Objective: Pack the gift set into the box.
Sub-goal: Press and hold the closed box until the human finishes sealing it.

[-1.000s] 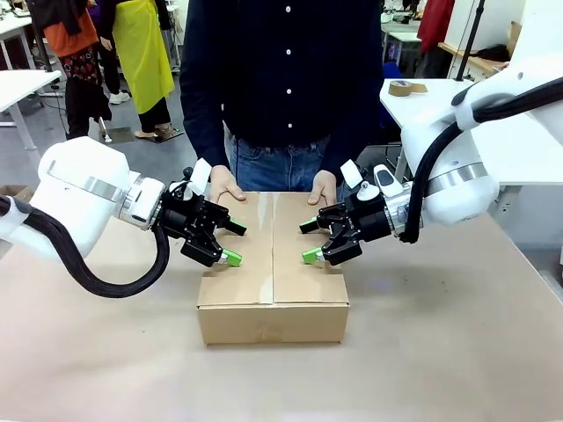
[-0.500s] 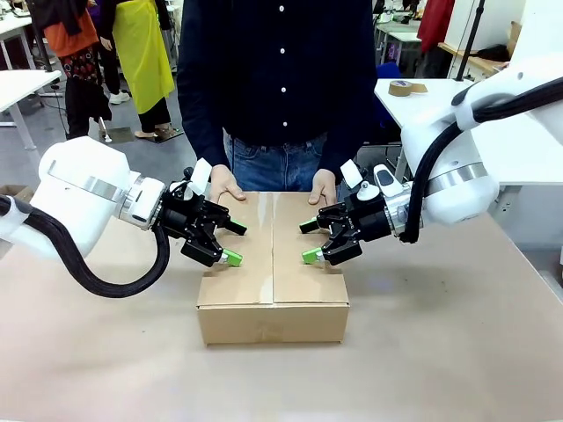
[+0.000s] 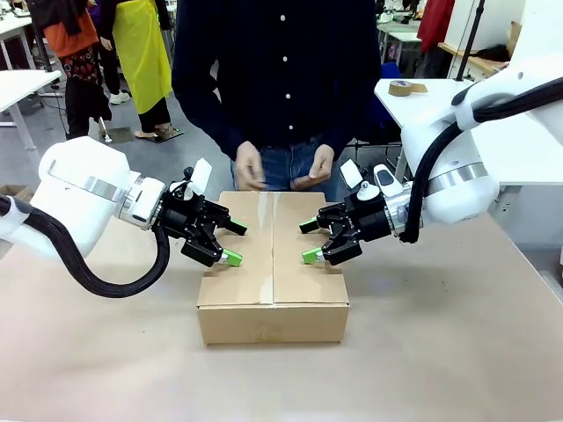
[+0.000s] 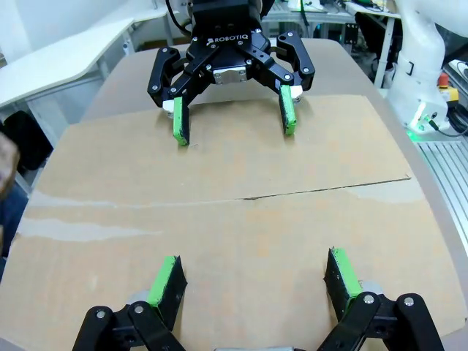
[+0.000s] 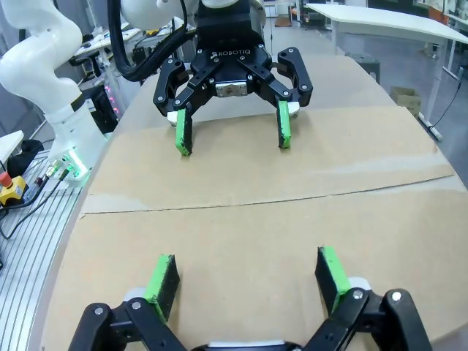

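Already the box (image 3: pixel 273 322) stands shut in the middle of the table (image 3: pixel 97 360), so the gift set, as I judge it, lies inside under the flaps (image 3: pixel 239 268). At the left, the left gripper (image 3: pixel 235 243) hangs just above the left flap, its fingers spread wide with nothing between them. Between the arms the seam (image 3: pixel 272 255) runs straight towards the person, whose hands (image 3: pixel 251 172) are loosely curled above the far edge, clear of the cardboard. Whether they hold anything I cannot tell. At the right, the right gripper (image 3: pixel 308 241) mirrors its partner, jaws apart and empty, just above the right flap.

The step in hand looks like holding the lid down for sealing. To do it well, both arms should descend together and evenly. Each should set its green pads flat on its own flap, near the seam but not across it. Press lightly: corrugated board over a soft filling may bow, and an uneven push could ride one flap over the other.

The tabletop is plain brown and matt. Farther off, a white table (image 3: pixel 22 83) stands at the left, and at the right a second white table (image 3: pixel 528 149) carries a tape roll (image 3: pixel 403 88).
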You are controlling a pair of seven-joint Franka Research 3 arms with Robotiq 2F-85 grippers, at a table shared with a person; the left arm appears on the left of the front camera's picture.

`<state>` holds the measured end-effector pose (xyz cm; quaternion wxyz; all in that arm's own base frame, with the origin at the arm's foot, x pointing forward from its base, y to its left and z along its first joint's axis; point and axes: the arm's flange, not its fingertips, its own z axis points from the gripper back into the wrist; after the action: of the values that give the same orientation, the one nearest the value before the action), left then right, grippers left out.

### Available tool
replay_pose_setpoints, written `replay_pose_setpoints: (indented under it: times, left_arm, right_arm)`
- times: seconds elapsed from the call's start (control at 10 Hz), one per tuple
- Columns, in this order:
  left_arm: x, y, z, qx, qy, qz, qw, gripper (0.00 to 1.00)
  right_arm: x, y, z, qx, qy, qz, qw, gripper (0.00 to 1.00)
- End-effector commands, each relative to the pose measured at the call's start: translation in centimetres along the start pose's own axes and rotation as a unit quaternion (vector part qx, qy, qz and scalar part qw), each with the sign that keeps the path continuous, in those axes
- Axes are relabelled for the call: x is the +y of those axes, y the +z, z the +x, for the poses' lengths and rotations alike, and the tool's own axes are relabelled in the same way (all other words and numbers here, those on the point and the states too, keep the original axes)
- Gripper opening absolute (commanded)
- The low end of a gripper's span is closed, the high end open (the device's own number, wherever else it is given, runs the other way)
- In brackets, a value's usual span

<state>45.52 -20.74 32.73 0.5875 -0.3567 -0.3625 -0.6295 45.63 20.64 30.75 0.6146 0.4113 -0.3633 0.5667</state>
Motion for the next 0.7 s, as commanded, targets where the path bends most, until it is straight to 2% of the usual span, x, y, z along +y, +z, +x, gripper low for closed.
replay_pose_setpoints:
  times: [0.0, 0.6]
  left_arm:
    - [-0.16, -0.21, -0.13, 0.007, -0.004, 0.001, 1.000, 1.00]
    - [-0.16, -0.21, -0.13, 0.007, -0.004, 0.001, 1.000, 1.00]
  right_arm:
    - [0.04, -0.07, -0.29, 0.002, -0.002, 0.001, 1.000, 1.00]
    - [0.04, -0.07, -0.29, 0.002, -0.002, 0.001, 1.000, 1.00]
